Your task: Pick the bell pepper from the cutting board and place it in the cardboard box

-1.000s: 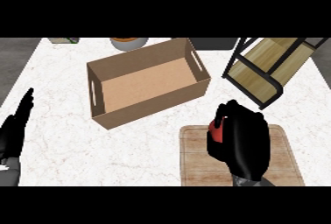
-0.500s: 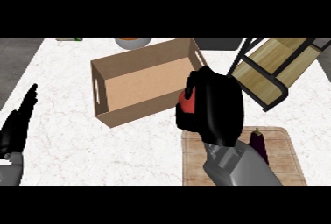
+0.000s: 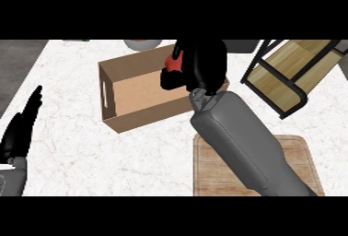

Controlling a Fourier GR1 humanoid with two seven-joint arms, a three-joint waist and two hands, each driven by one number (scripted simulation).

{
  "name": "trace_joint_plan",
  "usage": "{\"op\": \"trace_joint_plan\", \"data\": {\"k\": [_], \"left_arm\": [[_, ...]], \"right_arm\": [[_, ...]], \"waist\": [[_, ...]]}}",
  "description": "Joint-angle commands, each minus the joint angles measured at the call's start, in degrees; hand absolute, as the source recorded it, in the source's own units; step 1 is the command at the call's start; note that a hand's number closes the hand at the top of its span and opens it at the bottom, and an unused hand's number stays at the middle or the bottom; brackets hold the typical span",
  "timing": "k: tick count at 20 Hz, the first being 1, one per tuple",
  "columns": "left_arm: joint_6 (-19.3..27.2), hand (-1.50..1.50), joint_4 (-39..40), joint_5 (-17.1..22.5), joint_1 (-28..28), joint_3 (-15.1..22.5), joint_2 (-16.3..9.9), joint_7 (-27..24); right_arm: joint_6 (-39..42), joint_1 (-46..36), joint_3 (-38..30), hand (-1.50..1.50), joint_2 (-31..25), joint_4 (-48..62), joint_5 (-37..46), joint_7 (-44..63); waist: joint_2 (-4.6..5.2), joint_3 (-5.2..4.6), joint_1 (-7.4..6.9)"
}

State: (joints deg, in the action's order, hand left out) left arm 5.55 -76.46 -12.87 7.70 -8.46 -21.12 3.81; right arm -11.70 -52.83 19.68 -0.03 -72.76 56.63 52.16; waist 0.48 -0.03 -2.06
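With the red bell pepper (image 3: 175, 62) wrapped in the curled black fingers of my right hand (image 3: 198, 64), I judge the carry is nearly over but still the step in hand. The hand sits in the upper middle of the frame, over the far right part of the open brown cardboard box (image 3: 132, 117), and only a sliver of the pepper shows at the hand's left edge. The pale wooden cutting board (image 3: 211, 173) at lower right lies partly under my grey forearm. My left hand (image 3: 24, 124) rests at the left edge, fingers straight and holding nothing. Next I would want the pepper well inside the box walls, lowered toward the floor, before uncurling the fingers.
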Motion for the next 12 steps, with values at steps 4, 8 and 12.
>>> {"op": "trace_joint_plan", "data": {"k": [4, 8, 12], "left_arm": [[-1.3, 0.0, 2.3, 0.3, 2.5, -0.6, -0.7, -1.0], [0.0, 0.0, 0.6, -1.2, 2.0, 1.0, 1.0, -0.3], [-1.1, 0.0, 1.2, -0.6, 2.4, 1.2, 1.2, -1.0]], "right_arm": [[-13.7, -11.8, -2.4, 1.5, 0.0, 23.3, -10.6, -5.2], [-16.4, -16.0, -5.6, 1.5, 0.0, 35.6, -12.3, -10.1], [-16.5, -20.6, -5.7, 1.5, 0.0, 44.7, -13.8, -11.2]], "waist": [[0.44, -0.02, -1.46], [0.69, 0.0, -1.94], [1.01, -0.05, -2.87]]}}
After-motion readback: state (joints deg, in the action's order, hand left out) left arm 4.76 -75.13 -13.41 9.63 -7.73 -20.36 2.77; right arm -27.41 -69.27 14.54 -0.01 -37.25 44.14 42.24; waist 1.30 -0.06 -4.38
